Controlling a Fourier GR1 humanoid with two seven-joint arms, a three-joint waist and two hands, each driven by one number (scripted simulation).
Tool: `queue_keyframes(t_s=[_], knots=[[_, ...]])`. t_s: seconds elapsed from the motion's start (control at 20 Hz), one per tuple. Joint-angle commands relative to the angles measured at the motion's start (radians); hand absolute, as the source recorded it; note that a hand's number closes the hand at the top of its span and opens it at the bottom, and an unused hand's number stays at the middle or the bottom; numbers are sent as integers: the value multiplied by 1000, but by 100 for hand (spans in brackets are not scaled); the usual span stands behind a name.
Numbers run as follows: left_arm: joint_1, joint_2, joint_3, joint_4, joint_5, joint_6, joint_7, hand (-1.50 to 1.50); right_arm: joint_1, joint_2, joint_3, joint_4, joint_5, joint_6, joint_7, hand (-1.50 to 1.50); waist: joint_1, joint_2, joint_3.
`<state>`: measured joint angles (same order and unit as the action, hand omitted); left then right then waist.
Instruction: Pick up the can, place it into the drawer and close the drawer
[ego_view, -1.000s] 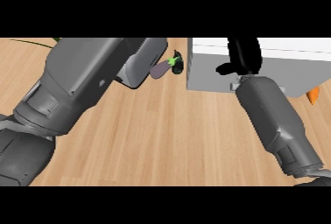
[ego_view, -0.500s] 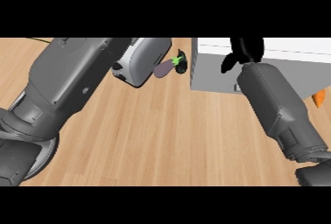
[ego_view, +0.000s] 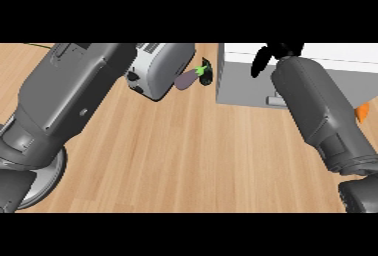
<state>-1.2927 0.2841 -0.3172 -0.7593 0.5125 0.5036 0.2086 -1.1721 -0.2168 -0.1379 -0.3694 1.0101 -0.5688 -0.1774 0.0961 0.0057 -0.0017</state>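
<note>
Can first: I cannot pick out a can anywhere on my feed. I see a purple piece (ego_view: 187, 79) with a green stem end, touching a small black object on the left forearm side. Its long axis runs from low on the forearm side up toward the black object, stem end nearest that object and pointing at the drawer unit (ego_view: 242, 80). My left hand is not at the piece.

The drawer unit stands just beyond the black object, on the side away from the forearm. Its grey front faces me, with a white top behind. The near vertical edge of that front is close to the black object, so there is little room there. I cannot tell whether the drawer is pulled out.

My right hand (ego_view: 283, 50) hangs over the top front edge of the unit, fingers (ego_view: 260, 64) apart and fairly straight, holding nothing. The right forearm (ego_view: 317, 110) crosses the unit's front. An orange object (ego_view: 361, 113) peeks out on the outer side of that forearm.

Between the two forearms, the wooden desk (ego_view: 184, 155) lies open toward me.
</note>
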Motion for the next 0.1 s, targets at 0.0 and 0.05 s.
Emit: queue_keyframes(t_s=[0.0, 0.05], knots=[[49, 56, -1, -72, 3, -28, 37, -150, -45, 23, -74, -1, -80, -53, -59, -150, 20, 10, 3], [63, 69, 0, -90, 4, -30, 48, -150, -43, 35, -75, 5, -78, -70, -60, -150, 23, 11, 3]])
